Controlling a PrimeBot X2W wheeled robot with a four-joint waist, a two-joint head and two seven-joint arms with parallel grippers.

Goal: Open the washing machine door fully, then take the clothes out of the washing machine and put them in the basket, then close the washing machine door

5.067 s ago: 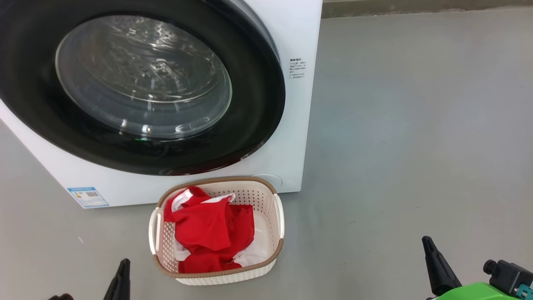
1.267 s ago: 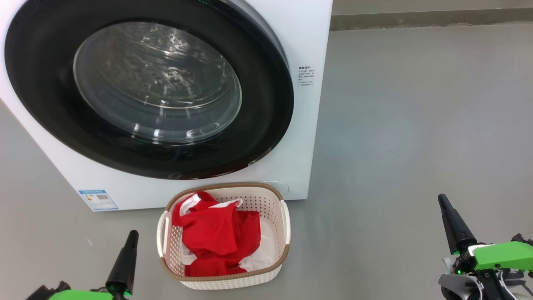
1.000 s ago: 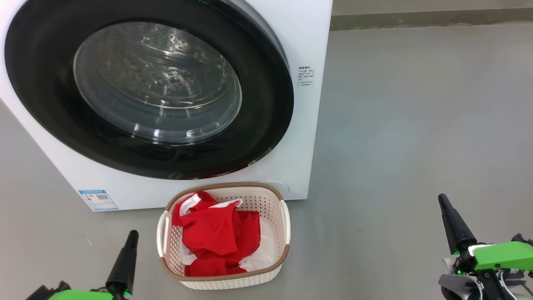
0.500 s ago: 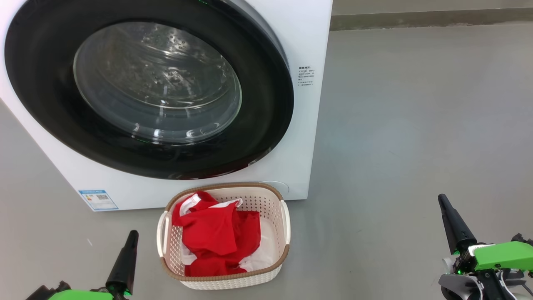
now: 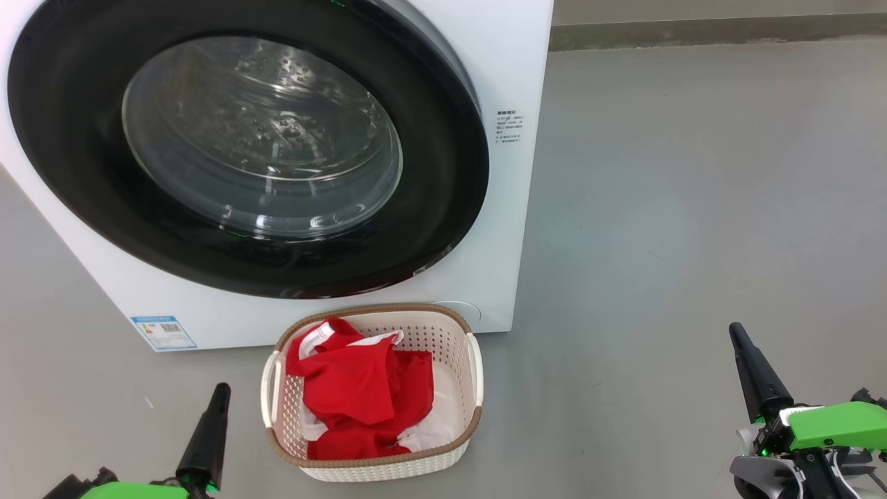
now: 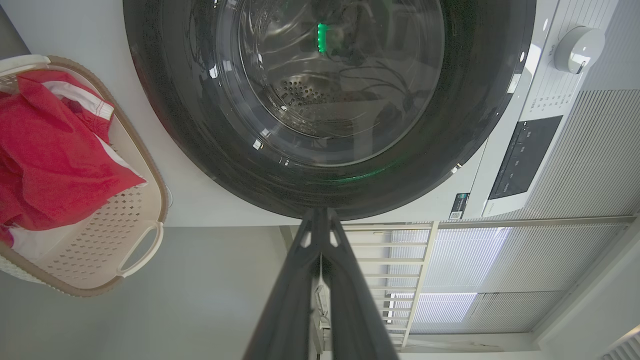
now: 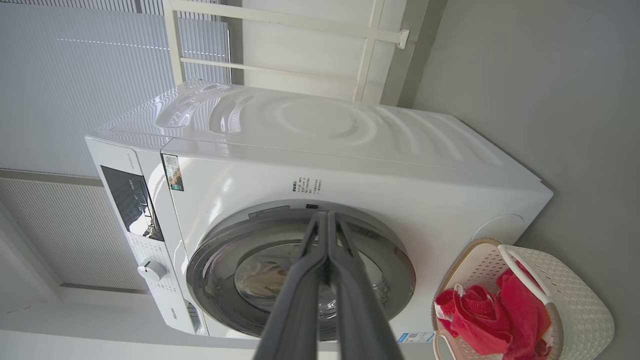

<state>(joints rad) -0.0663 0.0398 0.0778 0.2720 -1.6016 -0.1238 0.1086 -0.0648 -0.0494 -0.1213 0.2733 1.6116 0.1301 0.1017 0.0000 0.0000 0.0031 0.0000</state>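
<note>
1 washing machine (image 5: 499,62) stands on the grey floor (image 5: 693,208), and its 1 washing machine door (image 5: 443,208) lies shut, flush against the front. Just before the machine, below the door's lower rim, sits 1 basket (image 5: 374,307). It holds the clothes (image 5: 353,388), a red-and-white heap whose pieces cannot be counted. 2 grippers flank the basket, apart from it: the left gripper (image 5: 222,389) and the right gripper (image 5: 734,331), each with its 2 fingers pressed together on nothing. 1 blue sticker (image 5: 163,333) marks the machine's lower front.
</note>
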